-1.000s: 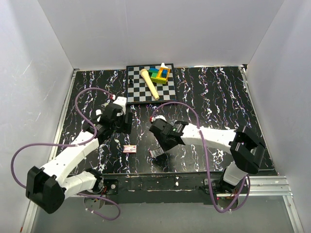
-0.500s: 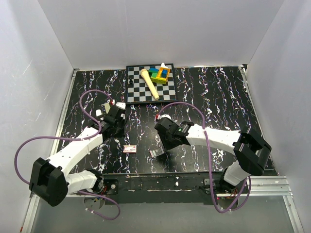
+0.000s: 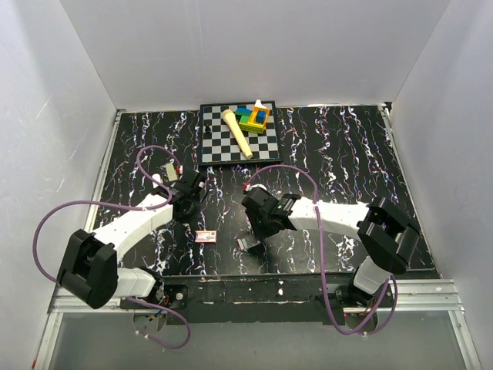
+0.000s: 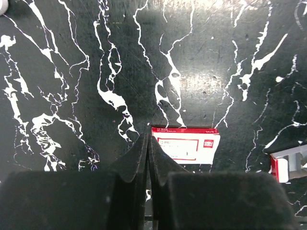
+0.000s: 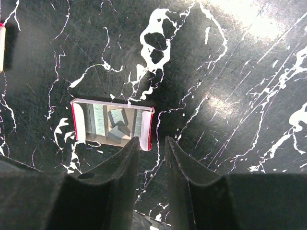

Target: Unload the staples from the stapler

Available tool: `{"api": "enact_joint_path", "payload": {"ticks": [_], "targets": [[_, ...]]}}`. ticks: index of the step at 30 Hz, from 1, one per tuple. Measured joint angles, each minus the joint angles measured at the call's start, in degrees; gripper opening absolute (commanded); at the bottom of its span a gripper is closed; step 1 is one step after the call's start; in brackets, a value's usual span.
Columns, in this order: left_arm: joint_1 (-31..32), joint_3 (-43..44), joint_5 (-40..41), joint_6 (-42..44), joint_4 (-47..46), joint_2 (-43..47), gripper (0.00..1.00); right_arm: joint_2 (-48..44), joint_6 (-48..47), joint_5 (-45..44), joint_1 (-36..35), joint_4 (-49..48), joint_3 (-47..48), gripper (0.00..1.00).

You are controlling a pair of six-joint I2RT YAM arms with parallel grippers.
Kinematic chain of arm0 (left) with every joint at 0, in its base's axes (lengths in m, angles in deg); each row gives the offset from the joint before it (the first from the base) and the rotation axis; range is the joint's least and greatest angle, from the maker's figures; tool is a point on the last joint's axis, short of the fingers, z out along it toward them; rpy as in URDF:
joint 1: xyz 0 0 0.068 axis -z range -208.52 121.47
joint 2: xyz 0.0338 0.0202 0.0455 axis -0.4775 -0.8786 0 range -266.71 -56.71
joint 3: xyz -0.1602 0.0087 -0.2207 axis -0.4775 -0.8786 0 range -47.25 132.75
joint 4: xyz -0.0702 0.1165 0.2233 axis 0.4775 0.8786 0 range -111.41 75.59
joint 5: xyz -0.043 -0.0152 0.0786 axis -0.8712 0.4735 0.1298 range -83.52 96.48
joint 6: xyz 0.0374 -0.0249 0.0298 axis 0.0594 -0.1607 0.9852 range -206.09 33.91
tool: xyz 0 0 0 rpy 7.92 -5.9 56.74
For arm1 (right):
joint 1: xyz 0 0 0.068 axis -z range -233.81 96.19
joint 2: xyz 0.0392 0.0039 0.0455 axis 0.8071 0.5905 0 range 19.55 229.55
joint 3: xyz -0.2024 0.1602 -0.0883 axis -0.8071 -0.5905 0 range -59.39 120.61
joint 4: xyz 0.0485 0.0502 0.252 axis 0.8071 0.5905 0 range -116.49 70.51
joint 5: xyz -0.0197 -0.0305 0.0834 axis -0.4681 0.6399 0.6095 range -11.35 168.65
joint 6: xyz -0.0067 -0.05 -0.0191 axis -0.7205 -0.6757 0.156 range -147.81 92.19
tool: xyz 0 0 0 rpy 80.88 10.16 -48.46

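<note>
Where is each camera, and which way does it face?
Top external: above, behind the bases, looking down on the table; left arm, right arm show.
Left wrist: faces down at the red-and-white box; shut left fingers show.
Right wrist: faces down at staples in a tray; parted right fingers show.
Top and left wrist share the box.

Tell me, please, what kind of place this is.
Probably a robot test cell in a lab: plain white walls enclose a black marbled table, a left arm and a right arm are mounted at its near edge, and a chessboard holds toy blocks.
</note>
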Motion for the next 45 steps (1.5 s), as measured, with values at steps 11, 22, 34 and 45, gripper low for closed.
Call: {"api": "enact_joint_path", "payload": {"ticks": [11,22,34,45], "targets": [[0.0,-0.72,-0.17,-2.51,0.5,-7.13,0.0,0.2,0.37,0.26,0.0,-0.59,0.0,0.35],[1.36,-0.74,-0.74,-3.04,1.7,-11.15,0.0,0.98,0.39,0.68,0.0,-1.75,0.07,0.34],[3.1,-0.72,-1.31,-3.1,1.68,-12.02,0.0,2.91,0.7,0.66,0.0,-1.9,0.61,0.27],[3.5,-0.72,-1.36,-3.08,1.68,-12.02,0.0,3.98,0.98,0.66,0.0,-1.97,0.68,0.21]]}}
